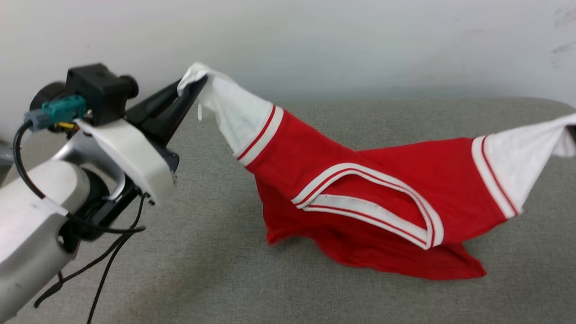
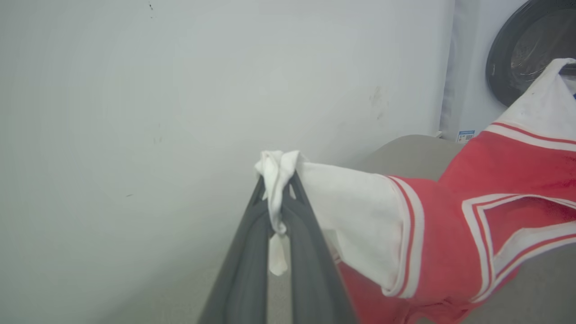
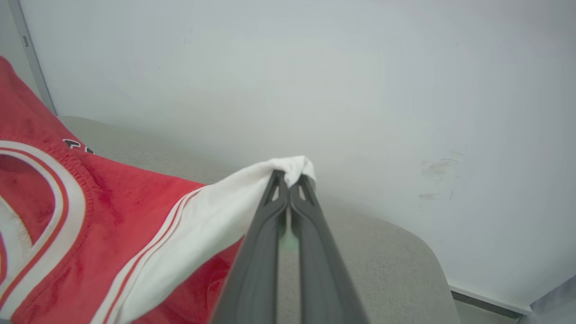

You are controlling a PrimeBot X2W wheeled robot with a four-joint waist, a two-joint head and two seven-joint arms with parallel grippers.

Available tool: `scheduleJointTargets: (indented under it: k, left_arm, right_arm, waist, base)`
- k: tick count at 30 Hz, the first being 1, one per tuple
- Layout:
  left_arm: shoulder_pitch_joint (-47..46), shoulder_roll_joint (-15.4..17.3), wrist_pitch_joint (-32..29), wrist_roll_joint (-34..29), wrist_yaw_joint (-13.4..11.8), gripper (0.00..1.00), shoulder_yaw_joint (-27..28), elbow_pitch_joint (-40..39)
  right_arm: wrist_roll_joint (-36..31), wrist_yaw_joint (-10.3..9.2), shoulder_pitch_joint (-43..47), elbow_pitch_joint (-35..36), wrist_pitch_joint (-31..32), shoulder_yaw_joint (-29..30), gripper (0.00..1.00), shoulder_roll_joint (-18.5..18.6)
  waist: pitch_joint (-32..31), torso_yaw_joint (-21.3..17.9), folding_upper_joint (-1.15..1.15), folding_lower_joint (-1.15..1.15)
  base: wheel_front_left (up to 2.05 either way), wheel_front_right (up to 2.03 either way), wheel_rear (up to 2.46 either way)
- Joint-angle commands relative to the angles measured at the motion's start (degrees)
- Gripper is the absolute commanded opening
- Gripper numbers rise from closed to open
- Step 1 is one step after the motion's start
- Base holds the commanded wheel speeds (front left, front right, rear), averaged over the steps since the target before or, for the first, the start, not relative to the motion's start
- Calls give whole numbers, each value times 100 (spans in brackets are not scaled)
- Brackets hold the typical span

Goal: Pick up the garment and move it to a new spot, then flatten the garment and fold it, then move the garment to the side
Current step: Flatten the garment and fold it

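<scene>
- The garment (image 1: 360,189) hangs stretched between the 2 grippers over the grey tabletop (image 1: 202,270). Its neckline sags in the middle and its lower hem (image 1: 405,265) rests on the tabletop toward the near right.
- The left gripper (image 1: 193,87), at the far left, is clamped on the tip of the left white sleeve (image 1: 229,112). Only a small bunch of cloth sits between its fingers, so a firm pull could slide it free.
- The right gripper (image 3: 290,177), at the right edge, is pinched together on the end of the right white sleeve (image 1: 522,153). That bite looks just as thin.
- Risk: spreading the arms further would load 2 shallow pinches, and if 1 lets go the garment drops in a heap.
- Risk: the resting hem may tuck under as the garment is laid down, leaving creases to flatten.
- Risk: the body hangs twisted, so it may land skewed.
</scene>
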State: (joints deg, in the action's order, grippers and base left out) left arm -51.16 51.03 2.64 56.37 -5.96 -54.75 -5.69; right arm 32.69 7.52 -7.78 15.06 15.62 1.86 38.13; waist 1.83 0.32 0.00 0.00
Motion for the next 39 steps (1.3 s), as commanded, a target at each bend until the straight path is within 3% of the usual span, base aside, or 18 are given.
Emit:
scheduleJointTargets:
  k: [1, 14, 18, 29, 39]
  left_arm:
    - [-223, -105, -32, -87, 17, 0, 64, -25]
    - [-1986, -1012, -338, -380, 374, 0, 315, 994]
    - [-2661, -1354, -311, -423, 478, 0, 484, 1598]
    - [-4538, -1915, -165, -833, 796, 0, 751, 3231]
    - [-5278, -2169, 225, -837, 1108, 0, 859, 4472]
  right_arm:
    - [-10, -6, -293, 76, 41, 62, 0, 45]
    - [53, -6, -2849, -764, 11, -321, 0, 451]
    - [-36, -5, -4053, -1383, -106, -601, 0, 285]
    - [-526, -6, -7235, -3444, -637, -1794, 0, 70]
    - [-555, -6, -8802, -5023, -1249, -2817, 0, -280]
  waist:
    - [68, -11, 0, 0]
    - [1055, -14, 0, 0]
    - [1458, -59, 0, 0]
    - [2305, -160, 0, 0]
    - [2809, -147, 0, 0]
  base:
    - [0, 0, 0]
    - [0, 0, 0]
    - [0, 0, 0]
    - [0, 0, 0]
    - [0, 0, 0]
